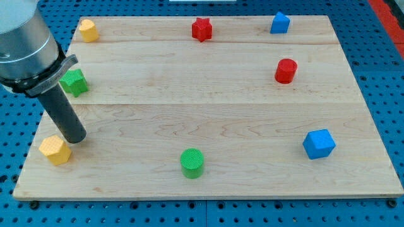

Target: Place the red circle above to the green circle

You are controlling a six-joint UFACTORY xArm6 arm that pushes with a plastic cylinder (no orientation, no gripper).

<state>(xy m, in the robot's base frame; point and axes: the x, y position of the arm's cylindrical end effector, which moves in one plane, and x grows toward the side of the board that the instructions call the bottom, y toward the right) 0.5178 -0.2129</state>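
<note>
The red circle [286, 70] stands upright on the tabletop [208, 120] in the upper part of the view's right half, with bare wood all around it. The green circle [192, 162] sits well apart from it, low in the view and just left of centre, close to the tabletop's bottom edge. So the red one lies up and to the right of the green one, not directly above it.

My tip [74, 137] is far from both, down at the view's left side. It rests just beside a yellow block [55, 150] (its shape looks roughly hexagonal), at that block's upper right, so close that I cannot tell whether they touch. There are no fingers on this rig, only the dark rod, so nothing is being gripped.

Moving outward, a green block [75, 82] with a ridged, irregular outline lies further up the left side, partly behind the arm's housing. Another yellow block [88, 30] sits at the top left corner. Along the top edge I see a red star [201, 29] near the middle and a blue block [279, 23] with a peaked top to its right. A blue cube [319, 144] sits low on the right side.
</note>
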